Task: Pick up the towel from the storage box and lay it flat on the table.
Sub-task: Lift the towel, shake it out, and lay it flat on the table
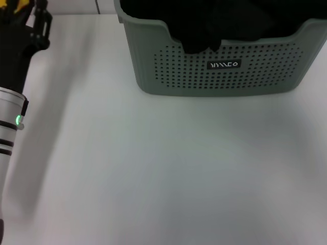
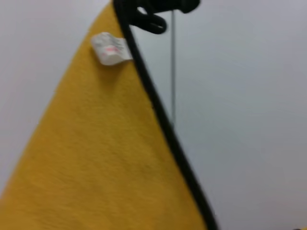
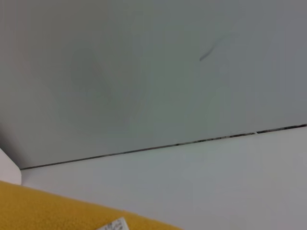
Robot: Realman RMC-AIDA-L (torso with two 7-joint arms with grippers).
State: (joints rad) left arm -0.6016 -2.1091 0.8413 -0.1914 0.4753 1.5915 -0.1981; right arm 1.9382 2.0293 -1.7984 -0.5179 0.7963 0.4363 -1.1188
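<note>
The towel (image 2: 110,158) hangs yellow side out in the left wrist view, with black edging down one side and a white tag (image 2: 111,49) near its top corner. That corner sits in my right gripper; my left gripper (image 1: 23,13) is at the far left beside the storage box (image 1: 219,76), where a sliver of yellow towel (image 1: 19,5) shows. The right wrist view catches another strip of the towel (image 3: 43,211) against a pale wall. My right gripper is out of sight in the head view. The box stands at the back of the table (image 1: 168,168).
Plain black cloths (image 1: 214,20) fill the box, and one fold droops over its scooped front rim. My left forearm (image 1: 11,127) runs down the left edge of the head view. White tabletop stretches in front of the box.
</note>
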